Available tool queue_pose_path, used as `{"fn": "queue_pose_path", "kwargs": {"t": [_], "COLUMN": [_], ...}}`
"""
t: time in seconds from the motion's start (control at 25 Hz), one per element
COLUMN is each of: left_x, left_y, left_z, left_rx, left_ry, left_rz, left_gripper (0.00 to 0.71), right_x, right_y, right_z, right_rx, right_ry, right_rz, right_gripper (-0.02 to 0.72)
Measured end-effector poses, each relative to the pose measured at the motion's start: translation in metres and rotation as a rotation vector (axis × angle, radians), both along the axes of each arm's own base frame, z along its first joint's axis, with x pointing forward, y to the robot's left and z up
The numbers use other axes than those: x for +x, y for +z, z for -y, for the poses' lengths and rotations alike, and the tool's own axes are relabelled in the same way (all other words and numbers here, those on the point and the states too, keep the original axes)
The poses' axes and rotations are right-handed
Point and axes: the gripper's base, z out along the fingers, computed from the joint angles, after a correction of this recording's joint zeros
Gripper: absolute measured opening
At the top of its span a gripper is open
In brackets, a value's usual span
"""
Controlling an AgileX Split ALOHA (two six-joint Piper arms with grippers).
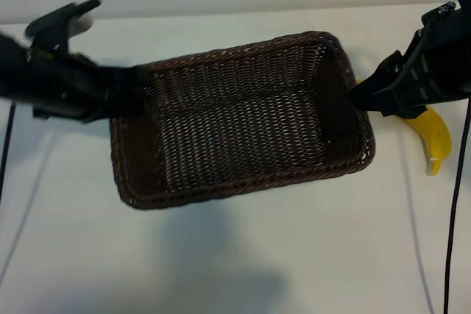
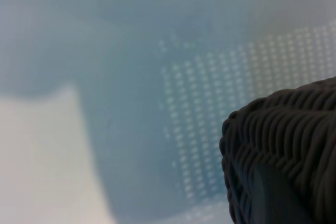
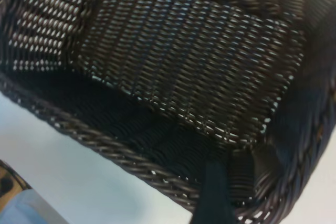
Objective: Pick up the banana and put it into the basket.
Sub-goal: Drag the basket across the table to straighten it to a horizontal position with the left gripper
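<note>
One curved yellow banana [image 1: 434,136] beside woven wicker basket [image 1: 243,189]

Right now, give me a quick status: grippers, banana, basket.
Left gripper at basket's left rim. Right gripper at its right rim, open. Banana on table outside, behind right arm. Basket empty.

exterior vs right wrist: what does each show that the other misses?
Exterior only: the banana lying on the table outside the basket's right end, partly behind the right arm; the left tool at the basket's left rim; the right tool at the right rim; the basket's whole outline.

Right wrist only: a close look down at the basket's woven floor, with one dark finger over the near rim. No banana there.

Both: the basket with nothing inside it, held above the white table.
</note>
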Motion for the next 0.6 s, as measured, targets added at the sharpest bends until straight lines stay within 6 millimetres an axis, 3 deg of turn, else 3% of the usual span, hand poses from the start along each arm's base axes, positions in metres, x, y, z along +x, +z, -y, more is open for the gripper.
{"fn": "queue_pose_path", "kwargs": {"t": [0.32, 0.6], "left_x": [0.046, 0.056], "left_y": [-0.003, -0.028], "left_z": [0.015, 0.011], "left_rx": [-0.005, 0.082], "left_ry": [-0.165, -0.208], "left_rz": [-0.083, -0.146], "left_gripper": [0.195, 0.195], "right_x": [0.000, 0.000], "right_y": [0.000, 0.000], "right_z": [0.000, 0.000], "right_rx": [0.000, 0.000], "right_ry": [0.000, 0.000], "right_rz": [0.000, 0.000], "right_gripper": [0.560, 0.560]}}
